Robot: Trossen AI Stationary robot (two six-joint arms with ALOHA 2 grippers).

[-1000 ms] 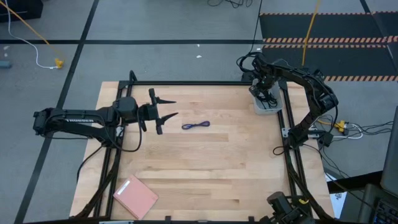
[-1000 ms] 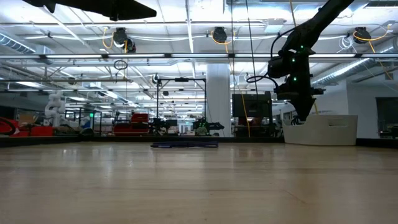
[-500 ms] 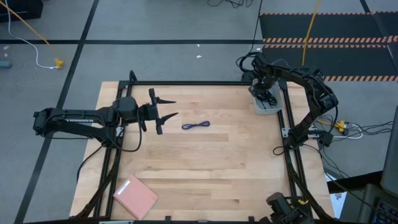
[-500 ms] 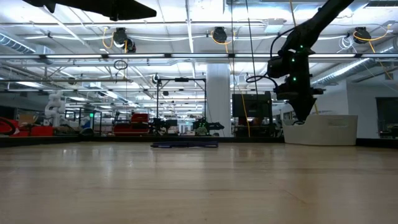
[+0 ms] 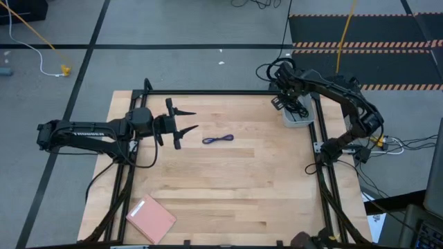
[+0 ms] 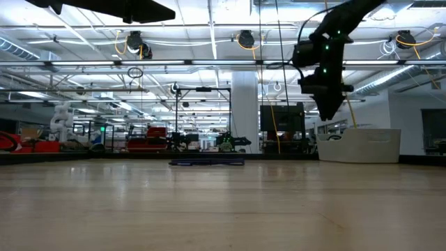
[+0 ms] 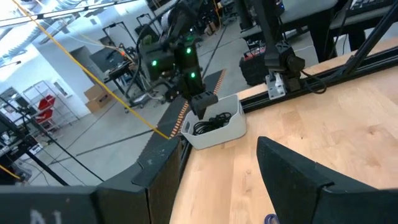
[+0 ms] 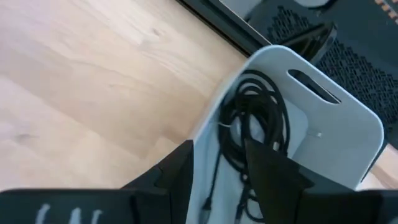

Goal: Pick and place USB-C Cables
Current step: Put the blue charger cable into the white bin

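Wooden table [image 5: 228,187], light planks inside a black frame, is the largest item. Left arm reaches in from the table's left edge; left gripper [image 5: 185,121] hangs above the boards with its fingers spread wide, nothing between them. Right arm bends in from the right edge toward the far right corner; right gripper [image 5: 282,102] hangs over the white bin [image 5: 299,119], lifted clear of its rim in the low view, fingers parted and empty in the right wrist view. Bin sits on the table at that far right corner, against the frame. Pink flat pad [image 5: 150,218] lies near the front left corner, well apart from everything else. Black USB-C cables [image 8: 255,134] lie bundled inside the bin, loops and loose ends against its white wall. Blue-purple USB-C cable [image 5: 217,140] lies alone on the boards near mid-table, just beyond the left gripper's tips, not touching them.
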